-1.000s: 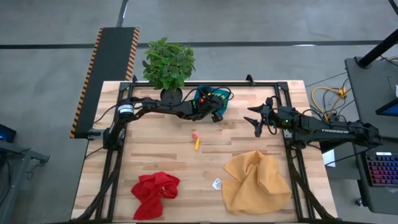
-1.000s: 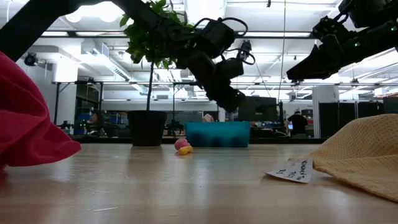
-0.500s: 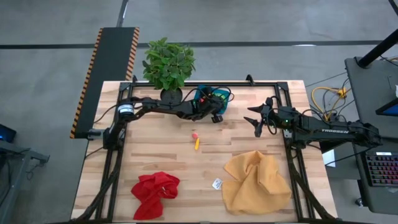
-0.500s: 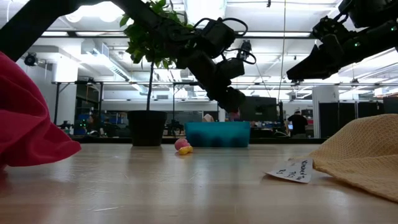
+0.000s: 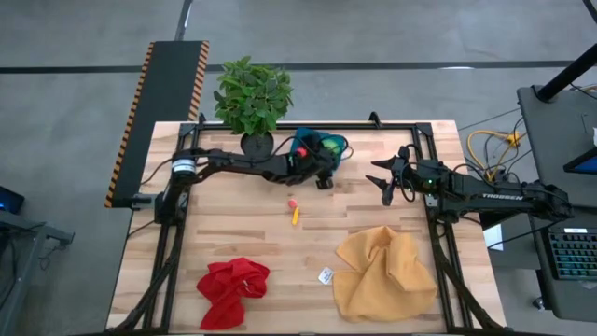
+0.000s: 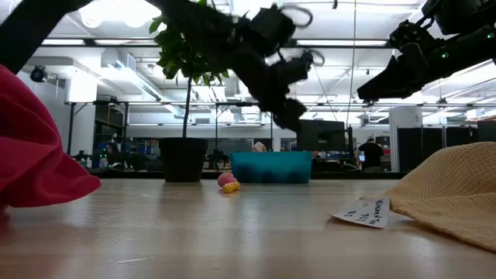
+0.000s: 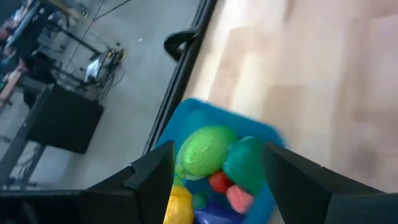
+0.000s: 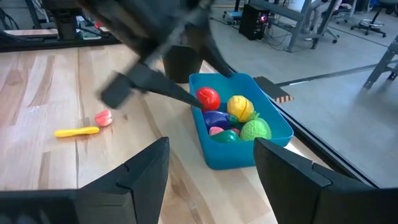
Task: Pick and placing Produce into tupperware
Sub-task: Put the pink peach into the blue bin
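Observation:
The teal tupperware stands at the table's far edge next to a potted plant, holding several pieces of produce in red, yellow, green, purple and pink. A pink piece and a yellow piece lie on the bare wood near the table's middle. My left gripper hangs open just over the tub's near side, with nothing between its fingers. My right gripper hovers open and raised to the right of the tub, also with nothing in it.
A leafy potted plant stands left of the tub. A red cloth lies at the near left and a mustard-yellow cloth at the near right, with a small white tag between them.
My left gripper has opened over the tub and drawn back a little toward the table's near edge, rising slightly, so more of the tub shows from above.

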Action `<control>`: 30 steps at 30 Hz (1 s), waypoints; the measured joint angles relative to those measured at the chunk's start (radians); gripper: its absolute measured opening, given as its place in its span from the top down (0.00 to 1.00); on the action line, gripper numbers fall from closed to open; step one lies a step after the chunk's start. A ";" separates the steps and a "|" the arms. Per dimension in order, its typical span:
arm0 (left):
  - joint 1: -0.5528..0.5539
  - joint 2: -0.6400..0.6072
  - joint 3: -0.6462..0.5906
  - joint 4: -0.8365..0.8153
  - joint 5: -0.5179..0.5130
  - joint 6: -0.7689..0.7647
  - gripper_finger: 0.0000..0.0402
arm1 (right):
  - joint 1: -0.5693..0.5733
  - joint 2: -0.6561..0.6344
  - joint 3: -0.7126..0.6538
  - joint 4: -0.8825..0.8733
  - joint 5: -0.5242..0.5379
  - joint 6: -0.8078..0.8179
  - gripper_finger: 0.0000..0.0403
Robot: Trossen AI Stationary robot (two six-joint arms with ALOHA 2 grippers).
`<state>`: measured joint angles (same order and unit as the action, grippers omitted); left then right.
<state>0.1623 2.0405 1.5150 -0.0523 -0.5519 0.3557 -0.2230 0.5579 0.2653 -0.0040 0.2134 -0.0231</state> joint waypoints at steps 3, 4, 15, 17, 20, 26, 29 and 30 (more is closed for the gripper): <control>-0.045 -0.041 0.000 -0.078 -0.003 0.000 0.44 | 0.000 0.000 0.000 0.000 0.000 0.000 0.44; -0.062 -0.056 0.000 -0.111 -0.003 -0.001 0.44 | 0.000 0.000 0.000 0.000 0.000 0.000 0.44; -0.177 -0.112 -0.029 -0.524 0.089 0.018 0.44 | 0.000 -0.001 0.000 -0.009 -0.002 0.000 0.44; -0.177 -0.112 -0.034 -0.576 0.178 -0.005 0.44 | 0.000 0.000 0.000 -0.013 -0.002 0.000 0.44; -0.177 -0.112 -0.055 -0.596 0.255 -0.010 0.44 | 0.000 0.000 0.000 -0.015 -0.002 0.001 0.44; -0.175 -0.112 -0.063 -0.688 0.267 -0.008 0.44 | 0.000 0.000 0.000 -0.018 -0.002 0.003 0.44; -0.171 -0.112 -0.066 -0.721 0.271 -0.008 0.44 | 0.000 0.000 0.000 -0.018 -0.002 0.003 0.44; -0.169 -0.112 -0.066 -0.722 0.279 -0.008 0.44 | 0.000 0.000 0.000 -0.018 -0.002 0.003 0.44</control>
<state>-0.0068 1.9285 1.4494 -0.7742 -0.2726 0.3475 -0.2230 0.5579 0.2649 -0.0223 0.2113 -0.0200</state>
